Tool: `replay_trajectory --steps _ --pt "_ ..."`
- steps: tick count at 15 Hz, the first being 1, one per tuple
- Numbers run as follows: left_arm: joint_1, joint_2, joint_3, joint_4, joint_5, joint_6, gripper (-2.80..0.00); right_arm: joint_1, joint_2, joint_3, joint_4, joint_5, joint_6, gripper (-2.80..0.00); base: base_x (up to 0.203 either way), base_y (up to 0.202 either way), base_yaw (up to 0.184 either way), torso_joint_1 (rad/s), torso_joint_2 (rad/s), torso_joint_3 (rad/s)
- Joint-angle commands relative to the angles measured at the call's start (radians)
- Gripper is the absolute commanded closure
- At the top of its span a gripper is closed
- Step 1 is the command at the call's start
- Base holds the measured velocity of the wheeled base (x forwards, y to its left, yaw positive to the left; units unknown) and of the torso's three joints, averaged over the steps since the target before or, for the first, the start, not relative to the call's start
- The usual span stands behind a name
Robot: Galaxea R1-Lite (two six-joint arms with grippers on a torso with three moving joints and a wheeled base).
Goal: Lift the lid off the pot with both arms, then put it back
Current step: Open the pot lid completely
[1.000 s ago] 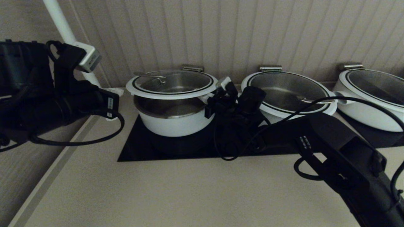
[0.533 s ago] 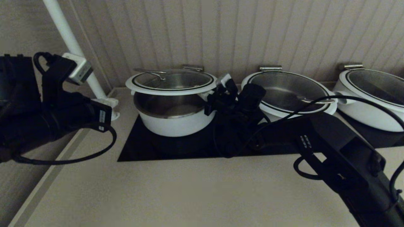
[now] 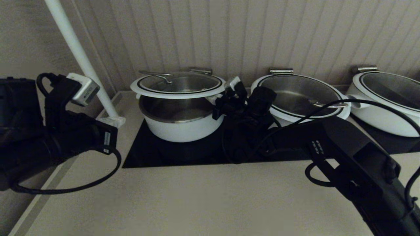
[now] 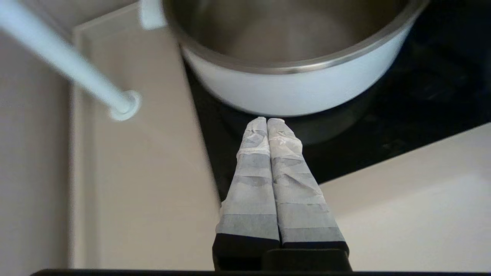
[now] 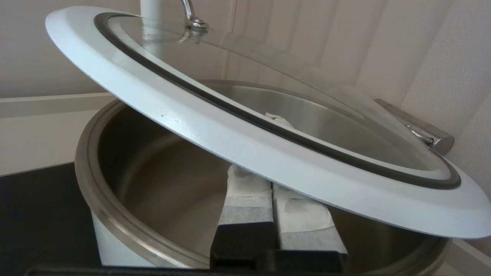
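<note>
The lid (image 3: 178, 94), glass with a white ring and a steel bar handle (image 3: 157, 76), is raised above the white pot (image 3: 182, 127), leaving a gap over the steel rim. My right gripper (image 3: 220, 98) is shut, and its fingers (image 5: 245, 199) reach under the lid's right edge (image 5: 238, 142) with the white ring resting on them. My left gripper (image 4: 267, 119) is shut and empty. It hangs low at the pot's front left (image 4: 299, 92), apart from the lid. The left arm (image 3: 65, 144) shows at the left of the head view.
The pot stands on a black hob plate (image 3: 147, 154). A slanted white pole (image 3: 82, 59) meets the counter just left of the pot. Two wider lidded white pots (image 3: 298, 95) (image 3: 387, 98) stand to the right. A steel hinge piece (image 3: 200, 70) sits behind the lid.
The left arm has dropped down and drawn back to the left, away from the lid's left edge. The lid has risen slightly and now rests on the right gripper.
</note>
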Motion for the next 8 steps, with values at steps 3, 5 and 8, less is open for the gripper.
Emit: replay_trajectory --steps 3,5,8 --pt "-0.049 0.114 0.002 -0.162 0.005 -0.036 0.0 0.0 -0.002 0.0 -0.007 0.003 -0.001 0.0 0.0 0.0 0.0 0.0 0.0 0.0" --pt "-0.051 0.152 -0.005 -0.208 0.005 -0.034 0.0 0.0 -0.003 0.0 -0.007 0.003 -0.001 0.0 0.0 0.0 0.0 0.0 0.0 0.0" --pt "-0.055 0.173 0.0 -0.211 0.005 -0.04 0.0 0.0 -0.003 0.0 -0.005 0.003 -0.001 0.0 0.0 0.0 0.0 0.0 0.0 0.0"
